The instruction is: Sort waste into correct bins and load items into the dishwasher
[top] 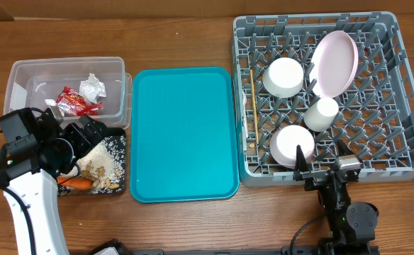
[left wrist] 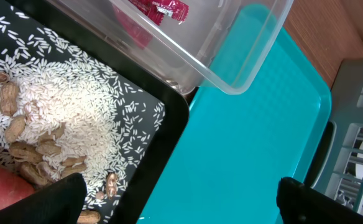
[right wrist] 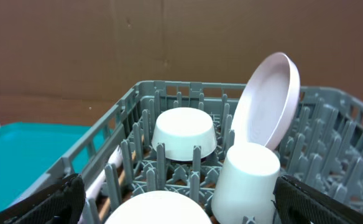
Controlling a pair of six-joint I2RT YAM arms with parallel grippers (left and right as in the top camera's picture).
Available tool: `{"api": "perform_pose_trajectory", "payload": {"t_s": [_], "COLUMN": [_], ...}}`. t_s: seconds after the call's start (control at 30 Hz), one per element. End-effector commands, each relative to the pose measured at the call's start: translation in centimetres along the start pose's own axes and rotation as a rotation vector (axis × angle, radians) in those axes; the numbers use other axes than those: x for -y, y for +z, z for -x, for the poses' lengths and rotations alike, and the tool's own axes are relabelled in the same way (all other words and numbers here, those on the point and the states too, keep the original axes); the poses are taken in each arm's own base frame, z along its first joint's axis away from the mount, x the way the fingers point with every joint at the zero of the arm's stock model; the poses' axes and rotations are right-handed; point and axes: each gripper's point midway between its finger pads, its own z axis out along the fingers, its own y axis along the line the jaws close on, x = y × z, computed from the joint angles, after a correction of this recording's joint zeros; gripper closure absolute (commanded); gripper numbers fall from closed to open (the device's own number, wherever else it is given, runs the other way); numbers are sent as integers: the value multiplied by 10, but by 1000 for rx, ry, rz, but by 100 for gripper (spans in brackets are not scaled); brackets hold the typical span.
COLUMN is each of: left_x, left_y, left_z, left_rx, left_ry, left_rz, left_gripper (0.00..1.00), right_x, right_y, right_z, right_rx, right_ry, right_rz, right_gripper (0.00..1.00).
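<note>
Left tool (left wrist: 188,199) spread, empty, over black tray (left wrist: 163,155) holding rice (left wrist: 76,106), nuts (left wrist: 10,102), carrot (top: 76,183); wrapper (top: 76,103) and paper wad (top: 93,87) sit in tub (top: 19,78); right tool (top: 320,161) spread, empty, beside rack (top: 405,85) (bowls (top: 283,76), cup (top: 322,113), plate (top: 336,62), chopstick (top: 252,99) already loaded); nothing left on teal tray (top: 186,134); task looks essentially finished.

Overhead looks straight down on the whole wooden surface (top: 193,227). Left wrist sits close, angled over shallow black rectangular tray (left wrist: 163,155) and flat teal serving tray (left wrist: 250,124). Right wrist is low and near, facing into grey plastic dish rack (right wrist: 127,112). Overhead covers both.
</note>
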Motion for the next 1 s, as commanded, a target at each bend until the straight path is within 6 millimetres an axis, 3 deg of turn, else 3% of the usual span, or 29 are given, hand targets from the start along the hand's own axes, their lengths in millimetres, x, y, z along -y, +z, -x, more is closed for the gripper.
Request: {"api": "perform_pose_trajectory", "payload": {"t_s": [0.0,0.3,0.4,0.97], "left_x": [7,7,7,7], "left_y": [-6,-6,-6,-6], "left_z": [6,6,6,6], "left_rx": [20,20,20,20], "left_ry": [32,32,32,32], "left_rz": [-21,-21,-21,-21], "left_gripper": [0,0,0,0], "right_x": [-2,2,13,12], "right_y": [0,0,0,0], "right_z": [-2,-3,-4,-4], "right_rx": [3,0,-6,-5], "right_ry": [-107,-91,18,33], "right_rz": [11,-9,-72,-70], "right_gripper": [0,0,0,0]}}
